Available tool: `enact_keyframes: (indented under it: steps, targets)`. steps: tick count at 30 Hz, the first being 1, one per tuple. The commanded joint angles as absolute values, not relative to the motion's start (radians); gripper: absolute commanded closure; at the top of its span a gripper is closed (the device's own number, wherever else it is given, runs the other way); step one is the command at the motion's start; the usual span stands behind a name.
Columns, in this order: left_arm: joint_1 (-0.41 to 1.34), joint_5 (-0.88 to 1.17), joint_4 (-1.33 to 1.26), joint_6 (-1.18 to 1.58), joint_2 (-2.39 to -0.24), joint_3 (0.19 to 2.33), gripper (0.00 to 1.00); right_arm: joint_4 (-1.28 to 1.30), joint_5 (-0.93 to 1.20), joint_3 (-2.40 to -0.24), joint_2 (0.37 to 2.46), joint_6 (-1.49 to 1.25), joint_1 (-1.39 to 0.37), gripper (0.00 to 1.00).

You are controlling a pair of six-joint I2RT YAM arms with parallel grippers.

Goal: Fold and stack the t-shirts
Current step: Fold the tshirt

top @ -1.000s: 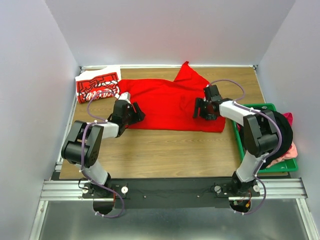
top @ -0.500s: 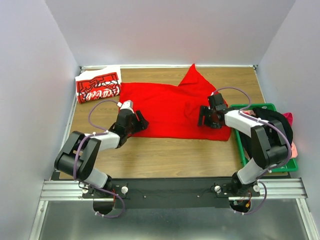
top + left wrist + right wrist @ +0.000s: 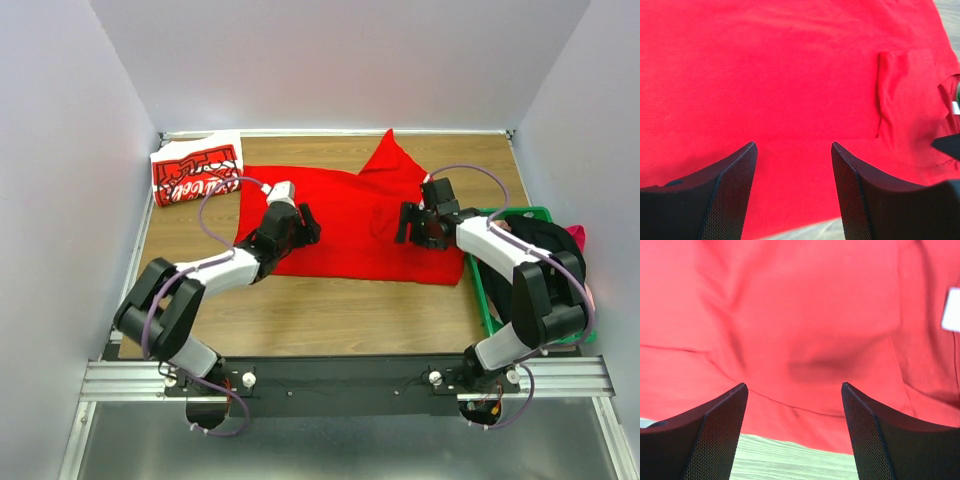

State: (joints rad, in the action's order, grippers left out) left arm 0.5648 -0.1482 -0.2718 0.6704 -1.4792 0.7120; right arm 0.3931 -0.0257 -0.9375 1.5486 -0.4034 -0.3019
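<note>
- Red plain t-shirt (image 3: 350,225) lies spread across the wooden table (image 3: 330,310), one corner peaked toward the far edge.
- Lettered t-shirt (image 3: 195,172) sits folded in the far left corner.
- Left hand (image 3: 792,150) and right hand (image 3: 795,390) hang over the plain shirt, fingers spread, gripping nothing.

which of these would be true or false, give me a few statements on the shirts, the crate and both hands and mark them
1. The plain bright red cloth t-shirt lies laid out on the wooden table. True.
2. The red t-shirt with white lettering sits folded in the far left corner. True.
3. The left hand is shut on the plain shirt. False: it is open over the cloth, gripping nothing.
4. The green plastic crate stands at the left edge. False: it is at the right edge.
5. The right hand is open. True.
</note>
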Motion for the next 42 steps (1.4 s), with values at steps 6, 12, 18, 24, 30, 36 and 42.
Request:
enact_keyframes:
  steps: [6,12,18,24,30,36,42]
  targets:
    - [0.606,-0.155,-0.345,0.678,-1.684,0.747,0.31,0.305,0.110,-0.976,1.623,-0.391,-0.310,0.18]
    - [0.615,-0.187,-0.370,0.704,-1.684,0.684,0.31,0.265,0.097,-0.896,1.655,-0.408,-0.310,0.18]
    - [0.626,-0.209,-0.373,0.755,-1.608,0.578,0.30,0.268,0.067,-0.810,1.597,-0.419,-0.308,0.18]
    - [0.683,-0.215,-0.368,0.825,-1.536,0.494,0.31,0.270,0.112,-0.695,1.500,-0.457,-0.311,0.18]
    - [0.735,-0.242,-0.311,0.932,-1.428,0.399,0.30,0.282,0.138,-0.568,1.361,-0.521,-0.322,0.18]
    - [0.767,-0.261,-0.221,1.005,-1.235,0.315,0.30,0.298,0.175,-0.532,1.298,-0.564,-0.354,0.18]
    - [0.775,-0.305,-0.098,1.006,-1.053,0.340,0.30,0.363,0.157,-0.601,1.235,-0.560,-0.365,0.18]
